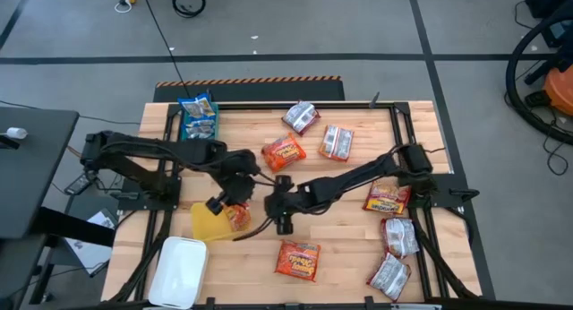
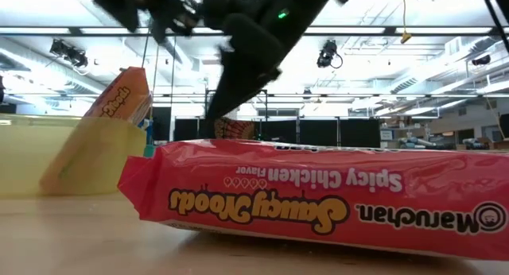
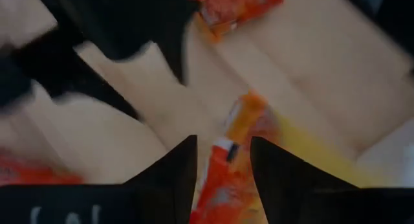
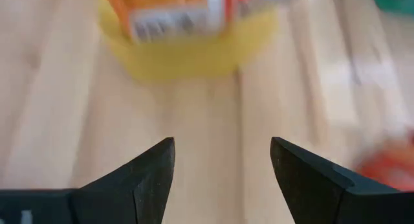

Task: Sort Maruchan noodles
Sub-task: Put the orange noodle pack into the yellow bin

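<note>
An orange-red noodle packet (image 1: pixel 238 217) stands tilted in the yellow bin (image 1: pixel 204 222), leaning on the bin's wall (image 2: pixel 56 156) with its top end (image 2: pixel 119 96) above the rim. My left gripper (image 1: pixel 218 203) hangs just above it. Its fingers are open, and the packet (image 3: pixel 226 179) shows through the gap below them. My right gripper (image 1: pixel 285 225) is open over bare wood to the right of the bin, with nothing between its fingers (image 4: pixel 152 175). Other noodle packets lie flat on the table, among them orange ones (image 1: pixel 283 151) (image 1: pixel 298 259) and silver ones (image 1: pixel 336 142) (image 1: pixel 399 236).
A teal bin (image 1: pixel 198 116) with blue packets stands at the far left, and a white bin (image 1: pixel 179 271) at the near left. More packets lie at the right (image 1: pixel 387 199) (image 1: pixel 389 276) and far middle (image 1: pixel 302 116). One red packet (image 2: pixel 318 195) lies close in front of the low camera.
</note>
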You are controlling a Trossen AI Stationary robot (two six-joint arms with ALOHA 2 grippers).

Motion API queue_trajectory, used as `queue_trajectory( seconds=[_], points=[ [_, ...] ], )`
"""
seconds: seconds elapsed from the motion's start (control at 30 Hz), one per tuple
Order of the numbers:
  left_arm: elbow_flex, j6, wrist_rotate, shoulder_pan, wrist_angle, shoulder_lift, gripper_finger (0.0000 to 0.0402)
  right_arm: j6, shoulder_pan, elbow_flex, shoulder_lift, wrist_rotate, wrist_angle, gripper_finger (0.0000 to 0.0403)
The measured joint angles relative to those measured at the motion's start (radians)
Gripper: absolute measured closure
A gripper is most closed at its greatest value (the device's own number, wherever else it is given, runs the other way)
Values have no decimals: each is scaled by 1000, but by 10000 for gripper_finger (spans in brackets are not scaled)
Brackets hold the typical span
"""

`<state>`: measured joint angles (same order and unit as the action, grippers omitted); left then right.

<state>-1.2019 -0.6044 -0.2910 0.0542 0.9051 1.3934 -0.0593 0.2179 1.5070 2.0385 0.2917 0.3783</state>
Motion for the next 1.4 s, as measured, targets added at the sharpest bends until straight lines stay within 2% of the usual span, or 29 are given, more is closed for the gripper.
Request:
queue_trajectory(
  seconds=[0.17, 0.27, 0.37, 0.6, 0.73, 0.97, 1.07, 1.17, 1.3, 1.4],
  points=[
    [-102, 383, 2, 88, 114, -49, 259, 7, -20, -15, -44, 170, 159, 142],
    [-82, 569, 37, 169, 112, -107, 259, 46, -65, -23, -28, 188, 150, 142],
    [-26, 709, 142, 270, 101, -174, 260, 99, -119, -24, 4, 194, 139, 142],
    [82, 962, 389, 474, 79, -300, 260, 420, -216, -24, 56, 190, 69, 155],
    [125, 1015, 516, 545, 63, -333, 260, 485, -256, -23, 56, 180, 60, 165],
    [149, 1012, 676, 566, 41, -339, 260, 495, -330, -22, 101, 72, 35, 207],
    [148, 999, 759, 565, 35, -339, 260, 448, -343, -20, 99, 16, 28, 244],
    [148, 974, 843, 565, 35, -339, 260, 393, -345, -21, 88, 17, 20, 296],
    [149, 889, 1028, 566, 33, -338, 260, 334, -346, -24, 62, 9, 24, 381],
    [149, 805, 1133, 563, 22, -338, 260, 278, -344, -25, 7, 5, 71, 391]
  ],
)
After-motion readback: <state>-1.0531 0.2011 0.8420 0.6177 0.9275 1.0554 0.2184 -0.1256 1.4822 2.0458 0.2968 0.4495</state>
